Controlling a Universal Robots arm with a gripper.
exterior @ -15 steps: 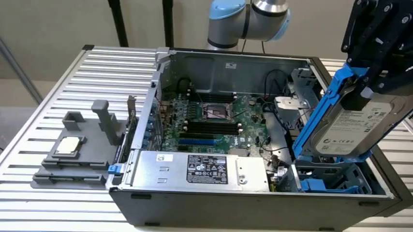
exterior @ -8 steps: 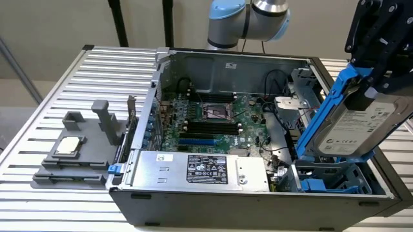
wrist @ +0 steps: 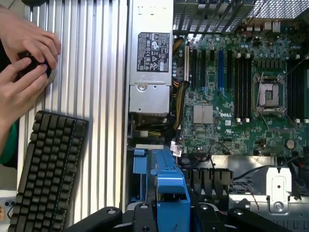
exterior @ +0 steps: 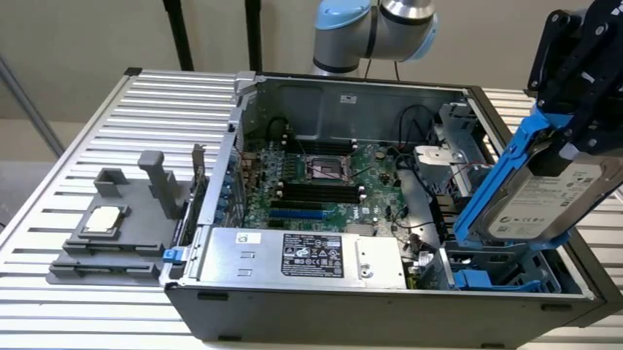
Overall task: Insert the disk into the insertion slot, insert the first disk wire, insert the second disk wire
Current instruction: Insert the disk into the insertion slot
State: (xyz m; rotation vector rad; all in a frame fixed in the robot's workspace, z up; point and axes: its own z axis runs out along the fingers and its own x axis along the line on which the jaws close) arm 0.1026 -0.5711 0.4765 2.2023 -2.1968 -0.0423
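My gripper [exterior: 559,131] is at the exterior view's right, shut on the upper end of the disk [exterior: 545,197]. The disk is a silver drive with a white label in a bright blue carrier. It hangs tilted, with its lower end just above the insertion slot [exterior: 498,275], a dark bay with blue tabs in the near right corner of the open computer case. In the wrist view the blue carrier [wrist: 170,193] sits between my black fingers [wrist: 143,215], and a blue tab of the slot [wrist: 139,162] lies just beyond it.
A silver power supply [exterior: 302,255] with a black-and-white label fills the case's front. Behind it is the motherboard [exterior: 322,182], with cables [exterior: 428,211] beside the bays. A grey fixture [exterior: 107,233] sits on the slatted table. In the wrist view there are a keyboard [wrist: 46,169] and a person's hands [wrist: 24,58].
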